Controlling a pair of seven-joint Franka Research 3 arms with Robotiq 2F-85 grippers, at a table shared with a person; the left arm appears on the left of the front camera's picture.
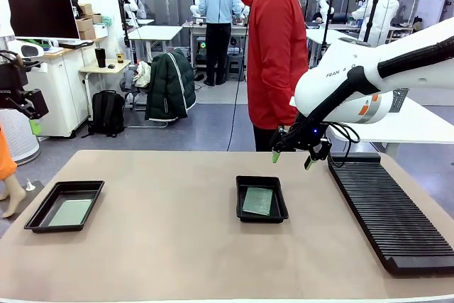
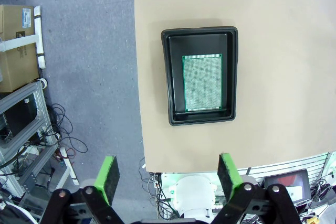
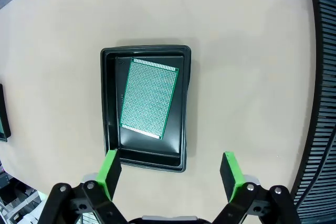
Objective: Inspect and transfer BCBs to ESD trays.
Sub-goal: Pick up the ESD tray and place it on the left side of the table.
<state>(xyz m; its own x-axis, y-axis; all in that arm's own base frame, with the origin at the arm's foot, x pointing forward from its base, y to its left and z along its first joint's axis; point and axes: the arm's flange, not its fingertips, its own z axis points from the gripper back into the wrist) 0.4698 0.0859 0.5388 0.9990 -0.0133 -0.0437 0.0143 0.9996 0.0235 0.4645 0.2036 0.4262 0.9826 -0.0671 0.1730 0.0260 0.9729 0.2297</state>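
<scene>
Both of my grippers are open and empty. Right gripper (image 1: 292, 159) hovers above the table's far edge. One BCB (image 1: 258, 201) lies skewed in the middle tray (image 1: 262, 214); the other BCB (image 1: 69, 212) lies flat in the tray (image 1: 42, 212) near the left edge. Both look delivered.

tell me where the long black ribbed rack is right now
In the front view the long black ribbed slotted rack lies along the table's right side, right of the middle black plastic tray, just beyond the open right gripper.
</scene>
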